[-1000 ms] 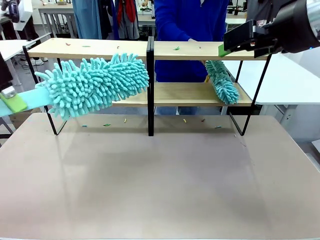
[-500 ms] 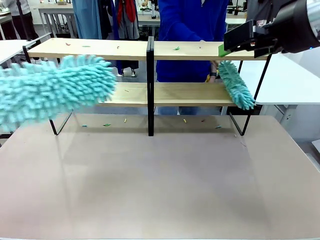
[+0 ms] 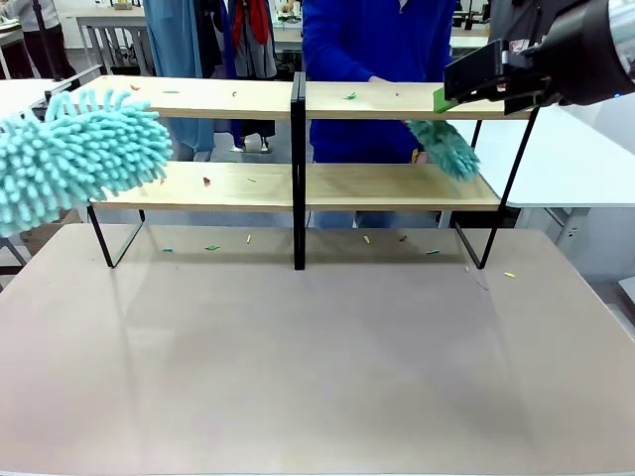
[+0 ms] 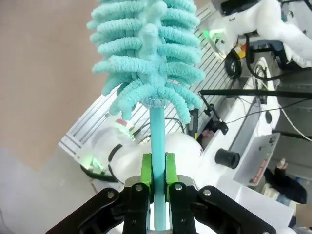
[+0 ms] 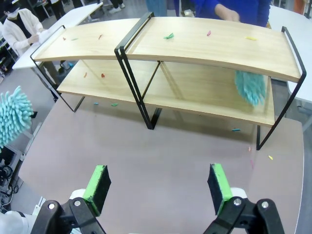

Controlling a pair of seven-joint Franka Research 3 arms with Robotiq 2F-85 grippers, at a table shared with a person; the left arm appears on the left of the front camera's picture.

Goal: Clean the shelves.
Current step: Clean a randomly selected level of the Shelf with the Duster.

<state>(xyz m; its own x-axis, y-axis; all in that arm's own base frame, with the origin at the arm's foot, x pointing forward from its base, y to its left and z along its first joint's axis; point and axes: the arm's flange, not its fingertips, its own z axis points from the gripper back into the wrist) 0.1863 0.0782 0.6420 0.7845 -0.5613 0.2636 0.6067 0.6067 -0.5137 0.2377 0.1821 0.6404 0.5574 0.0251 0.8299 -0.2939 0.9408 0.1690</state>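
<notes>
Standing along the far side of the tabletop (image 3: 317, 347), the shelves (image 3: 198, 97) are a wide two-tier rack. Long light-wood boards sit in a thin black frame, with a black post (image 3: 298, 169) at the middle and slanted legs at each end. Small coloured scraps (image 3: 211, 248) lie on both boards and on the tabletop just in front of the rack. Among them is a green scrap (image 3: 349, 96) on the top board, right of the post.

The left gripper (image 4: 157, 170) is clenched on the thin teal handle of a fluffy teal duster (image 4: 146, 58), its green pads pressed to either side. In the front view the duster's head sits at the rack's left end, level with the gap between the tiers; whether it touches the frame cannot be told.

The right gripper (image 5: 158, 187) is released, its pads wide apart with nothing between them. It is held above the tabletop, facing the rack.

A person (image 3: 377, 40) in blue stands behind the rack. They hold a smaller duster (image 3: 444, 147) at the right end of the lower board.
</notes>
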